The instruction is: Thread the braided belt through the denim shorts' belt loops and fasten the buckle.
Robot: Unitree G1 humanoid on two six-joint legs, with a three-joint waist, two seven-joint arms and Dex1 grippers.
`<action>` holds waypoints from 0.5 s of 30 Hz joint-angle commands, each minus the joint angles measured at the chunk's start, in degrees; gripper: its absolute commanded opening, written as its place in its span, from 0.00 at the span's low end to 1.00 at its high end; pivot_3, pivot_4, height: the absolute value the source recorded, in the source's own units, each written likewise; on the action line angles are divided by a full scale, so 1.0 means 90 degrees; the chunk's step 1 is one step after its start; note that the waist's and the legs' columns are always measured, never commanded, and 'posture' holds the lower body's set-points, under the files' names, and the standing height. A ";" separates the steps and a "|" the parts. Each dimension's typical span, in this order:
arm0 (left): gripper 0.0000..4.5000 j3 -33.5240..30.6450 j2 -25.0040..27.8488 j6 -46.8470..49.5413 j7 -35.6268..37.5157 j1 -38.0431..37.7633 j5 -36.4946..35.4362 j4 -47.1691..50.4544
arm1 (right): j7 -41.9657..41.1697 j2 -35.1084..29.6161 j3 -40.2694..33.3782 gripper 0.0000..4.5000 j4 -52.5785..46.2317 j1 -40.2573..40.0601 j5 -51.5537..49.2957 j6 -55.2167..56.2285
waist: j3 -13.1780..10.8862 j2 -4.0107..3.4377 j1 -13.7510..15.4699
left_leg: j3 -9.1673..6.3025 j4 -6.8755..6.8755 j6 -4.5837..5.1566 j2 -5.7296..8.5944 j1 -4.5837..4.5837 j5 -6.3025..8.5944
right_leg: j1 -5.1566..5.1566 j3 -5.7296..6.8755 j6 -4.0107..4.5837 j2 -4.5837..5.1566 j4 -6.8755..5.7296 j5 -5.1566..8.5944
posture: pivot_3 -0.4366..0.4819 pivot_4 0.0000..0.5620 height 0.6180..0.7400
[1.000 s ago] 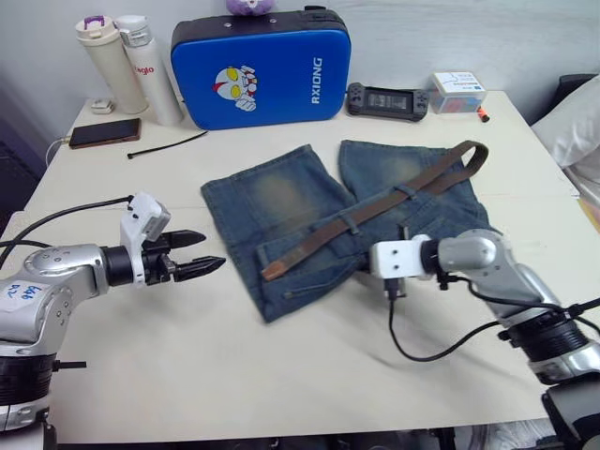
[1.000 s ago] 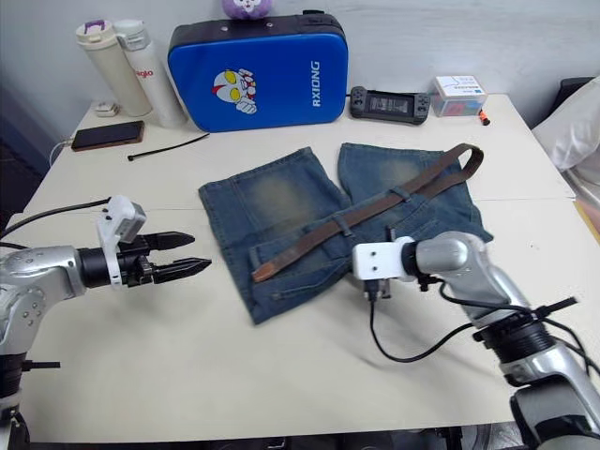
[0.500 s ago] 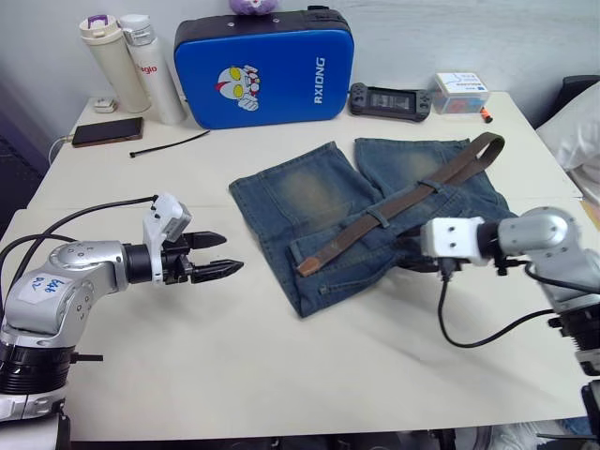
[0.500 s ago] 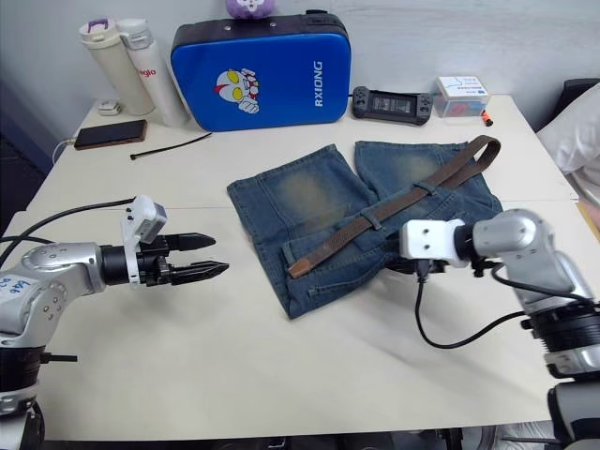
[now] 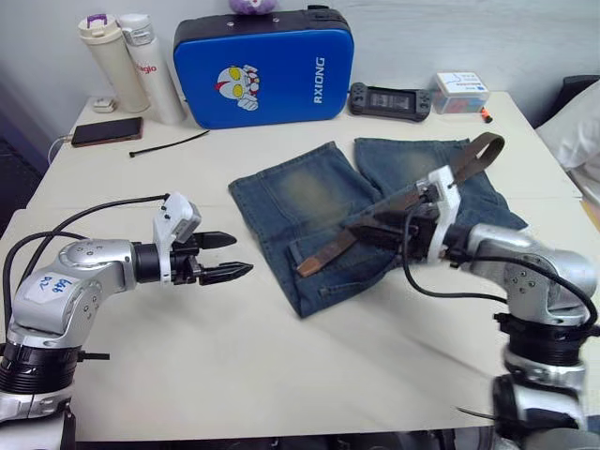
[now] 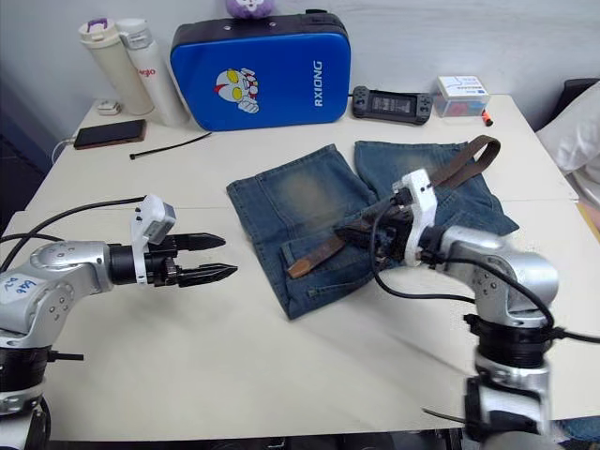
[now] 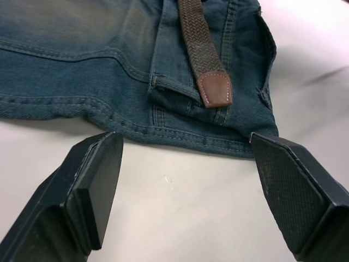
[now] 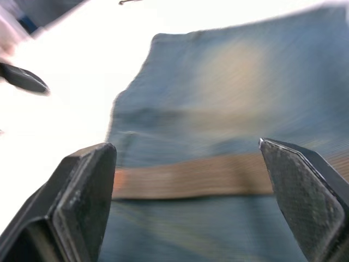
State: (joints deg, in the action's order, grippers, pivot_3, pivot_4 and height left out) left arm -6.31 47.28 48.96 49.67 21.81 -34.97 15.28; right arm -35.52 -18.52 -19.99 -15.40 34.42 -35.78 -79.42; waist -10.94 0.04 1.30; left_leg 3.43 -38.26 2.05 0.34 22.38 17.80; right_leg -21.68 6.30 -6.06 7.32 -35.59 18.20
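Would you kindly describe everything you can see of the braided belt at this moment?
The braided belt is a long, narrow strap of dark brown woven material, ending in a smooth stitched brown leather tip. It lies flat and diagonal along the waistband of the denim shorts, passing under belt loops, with the tip near the shorts' left corner. Its far end curls into a loop past the shorts' edge. The open right gripper hovers above it; no buckle can be made out.

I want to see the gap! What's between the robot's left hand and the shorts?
Just bare table. In the left eye view, the open left hand points at the denim shorts.
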 commanded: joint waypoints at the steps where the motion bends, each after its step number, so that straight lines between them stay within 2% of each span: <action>1: 0.91 -0.0212 0.0009 0.0025 -0.0073 -0.0067 -0.0127 0.0278 | 0.0918 0.0733 -0.1250 0.99 0.0074 0.0338 -0.0429 -0.1406 | 0.0000 -0.0001 0.0000 | 0.0002 0.0002 0.0000 0.0004 0.0000 0.0000 | -0.0001 -0.0003 0.0000 0.0001 -0.0001 0.0000 | 0.48 0.27 0.87; 6: 0.91 -0.0224 0.0030 0.0058 -0.0149 -0.0159 -0.0150 0.0373 | 0.2161 0.1252 -0.2061 0.99 0.0844 0.0567 -0.1089 -0.1453 | 0.0000 -0.0001 -0.0034 | 0.0005 0.0010 0.0000 0.0012 -0.0002 0.0000 | -0.0009 -0.0006 0.0000 0.0001 -0.0006 0.0000 | 0.48 0.27 0.87; 15: 0.91 -0.0276 0.0067 0.0062 -0.0206 -0.0245 -0.0140 0.0454 | 0.3751 0.1444 -0.2495 0.99 0.1607 0.0634 -0.2360 -0.1453 | 0.0000 -0.0001 -0.0187 | 0.0035 0.0023 0.0002 0.0005 0.0000 -0.0001 | -0.0044 -0.0030 0.0000 -0.0030 -0.0030 0.0000 | 0.48 0.27 0.87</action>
State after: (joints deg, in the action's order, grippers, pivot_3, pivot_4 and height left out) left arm -6.84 47.29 49.88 48.01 19.83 -35.59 17.43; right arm -3.99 -5.97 -41.62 -0.88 39.36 -53.59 -92.29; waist -10.94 0.03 -0.38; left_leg 3.78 -38.04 2.06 0.38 22.40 17.79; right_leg -22.13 5.99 -6.06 7.05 -35.88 18.20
